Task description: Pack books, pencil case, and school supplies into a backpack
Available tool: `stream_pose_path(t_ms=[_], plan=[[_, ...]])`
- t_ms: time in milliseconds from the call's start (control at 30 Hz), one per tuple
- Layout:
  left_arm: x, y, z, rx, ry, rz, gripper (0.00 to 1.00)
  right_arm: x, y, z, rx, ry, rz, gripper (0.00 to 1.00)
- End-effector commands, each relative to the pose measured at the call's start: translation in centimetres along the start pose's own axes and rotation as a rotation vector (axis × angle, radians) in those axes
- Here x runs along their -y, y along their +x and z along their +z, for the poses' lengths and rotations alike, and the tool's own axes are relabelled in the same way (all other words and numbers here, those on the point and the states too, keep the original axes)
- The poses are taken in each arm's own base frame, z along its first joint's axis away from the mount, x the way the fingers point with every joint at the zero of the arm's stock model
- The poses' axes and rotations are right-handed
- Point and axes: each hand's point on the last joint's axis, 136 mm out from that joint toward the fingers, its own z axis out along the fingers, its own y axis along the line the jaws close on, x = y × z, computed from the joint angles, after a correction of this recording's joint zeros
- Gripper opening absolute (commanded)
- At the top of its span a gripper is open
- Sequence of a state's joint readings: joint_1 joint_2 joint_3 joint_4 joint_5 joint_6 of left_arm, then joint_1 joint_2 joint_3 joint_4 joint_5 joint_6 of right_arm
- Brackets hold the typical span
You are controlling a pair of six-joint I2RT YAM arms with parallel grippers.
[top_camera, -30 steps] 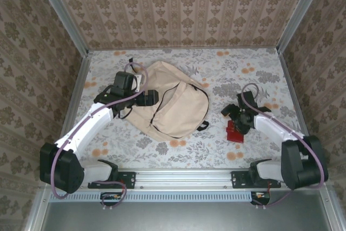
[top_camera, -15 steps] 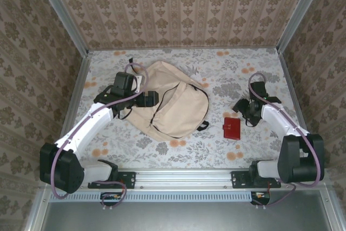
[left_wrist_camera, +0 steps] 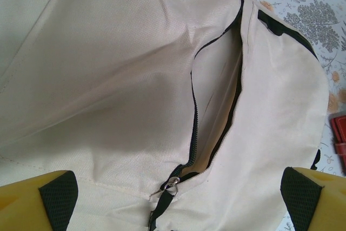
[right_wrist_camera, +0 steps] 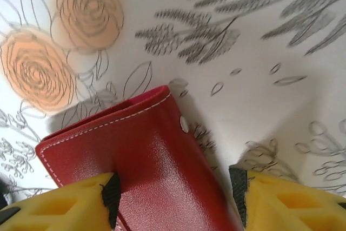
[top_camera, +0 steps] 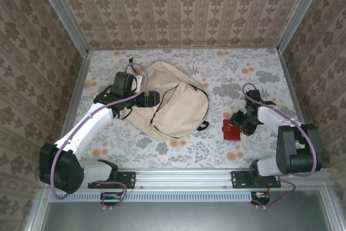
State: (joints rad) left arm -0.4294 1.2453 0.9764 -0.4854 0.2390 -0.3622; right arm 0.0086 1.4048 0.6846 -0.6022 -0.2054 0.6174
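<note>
Backpack: beige, lying flat on the flowered table, left of centre. Its dark zipper is partly undone, so the pocket gapes. Left gripper: poised over the left side of the bag, its fingers spread wide and grasping nothing. Red wallet: flat on the table to the right of the bag, well apart from it. Right gripper: lowered over the wallet with one yellow finger above it and the other just past its right edge. Whether it is clenched on the wallet cannot be told.
</note>
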Motion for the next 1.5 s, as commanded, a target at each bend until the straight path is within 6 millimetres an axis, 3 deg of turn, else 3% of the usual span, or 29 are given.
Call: stream_pose_path(t_ms=[0,400,767,1167,1333,1467], plan=[[0.2,-0.2,-0.6,0.017,0.016,0.021,1.00,-1.6,2.2,-0.3,-0.048,-0.067,-0.019,0.54],[0.3,-0.2,-0.8,0.021,0.025,0.019,1.00,-1.4,3.4,0.1,-0.054,0.007,-0.098,0.46],[0.5,-0.3,-0.5,0.017,0.038,0.015,1.00,-1.2,5.0,1.1,-0.121,-0.010,-0.139,0.47],[0.8,-0.4,-0.2,0.008,0.053,0.008,1.00,-1.7,3.8,0.8,-0.062,-0.003,-0.134,0.14],[1.2,-0.4,-0.1,0.002,0.076,0.010,1.00,-2.7,2.0,-2.1,0.076,-0.041,-0.136,0.04],[2.0,-0.6,0.1,0.004,0.121,-0.003,0.99,-5.3,1.0,-5.9,0.195,-0.184,-0.159,0.00]])
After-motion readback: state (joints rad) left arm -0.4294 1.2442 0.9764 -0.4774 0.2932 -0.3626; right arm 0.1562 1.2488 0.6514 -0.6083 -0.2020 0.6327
